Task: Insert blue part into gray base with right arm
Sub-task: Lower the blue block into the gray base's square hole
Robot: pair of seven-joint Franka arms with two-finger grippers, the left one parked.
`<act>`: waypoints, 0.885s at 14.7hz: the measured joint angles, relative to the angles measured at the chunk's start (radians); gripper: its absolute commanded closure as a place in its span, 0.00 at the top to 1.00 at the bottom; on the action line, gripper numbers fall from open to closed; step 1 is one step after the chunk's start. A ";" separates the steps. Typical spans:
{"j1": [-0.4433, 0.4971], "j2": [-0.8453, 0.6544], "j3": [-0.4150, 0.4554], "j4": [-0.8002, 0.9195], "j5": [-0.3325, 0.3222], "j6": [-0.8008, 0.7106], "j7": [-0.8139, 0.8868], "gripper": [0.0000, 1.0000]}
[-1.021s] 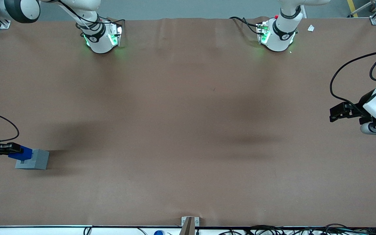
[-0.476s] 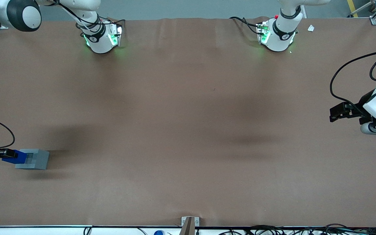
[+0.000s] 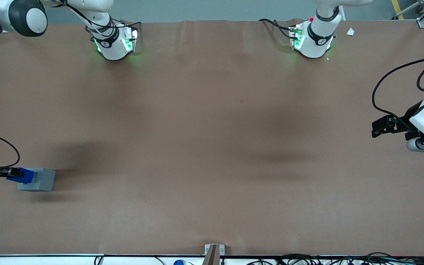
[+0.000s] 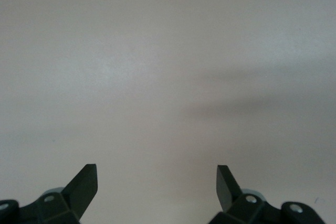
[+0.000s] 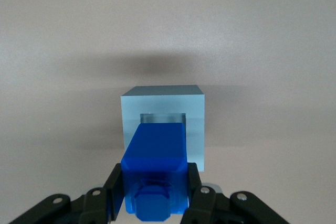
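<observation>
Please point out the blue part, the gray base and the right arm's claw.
Blue part (image 5: 157, 142), right wrist view, its sloped upper face.
Gray base (image 3: 44, 179), front view, its top face.
Claw (image 5: 155, 192), right wrist view, midway between the fingertips gripping the blue part.

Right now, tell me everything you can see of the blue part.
The blue part is a small bright-blue block, smooth like plastic, with a round boss on the end facing the wrist camera. The gripper holds it, one black finger on each side. It tilts toward the square recess of the gray base, overlapping its top, near the working arm's end of the table.
</observation>
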 measured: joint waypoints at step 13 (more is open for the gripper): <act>-0.004 0.020 0.000 0.002 0.030 0.000 0.010 0.00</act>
